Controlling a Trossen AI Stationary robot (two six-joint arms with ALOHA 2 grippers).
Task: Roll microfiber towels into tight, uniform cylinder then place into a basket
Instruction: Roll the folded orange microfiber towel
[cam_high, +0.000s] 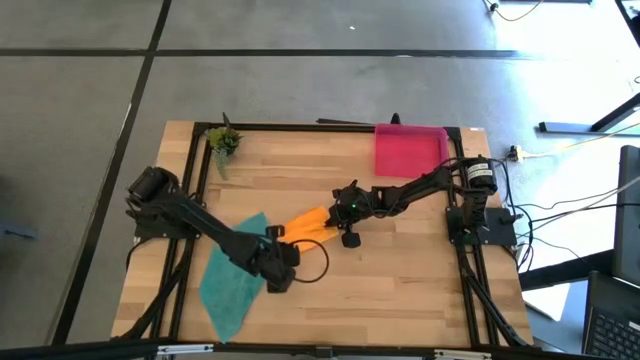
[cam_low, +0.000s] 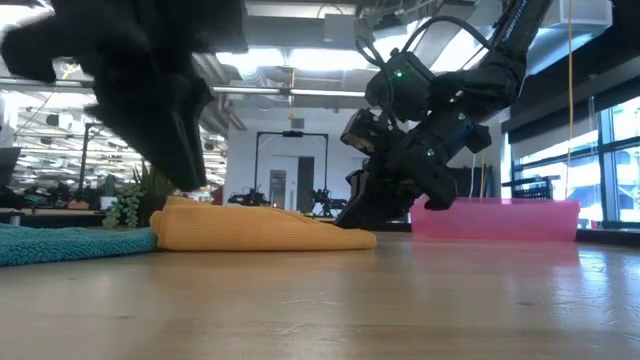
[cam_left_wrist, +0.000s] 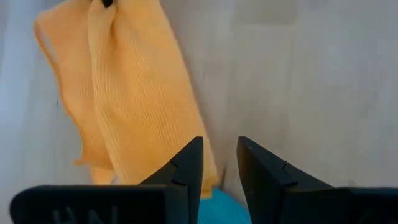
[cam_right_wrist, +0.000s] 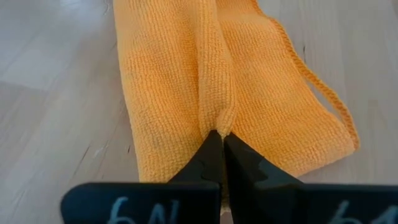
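A light wooden plank tabletop (cam_high: 400, 280) sits inside a black metal frame (cam_high: 192, 180), on a grey floor (cam_high: 300, 80) crossed by dark seams. A small green artificial plant (cam_high: 223, 140) stands near the tabletop's far left corner; in the low view it shows as leafy sprigs (cam_low: 135, 200) at the left. Black cables (cam_high: 560, 215) trail over the floor to the right of the frame, and the low view looks into a bright room with tall windows (cam_low: 610, 170).
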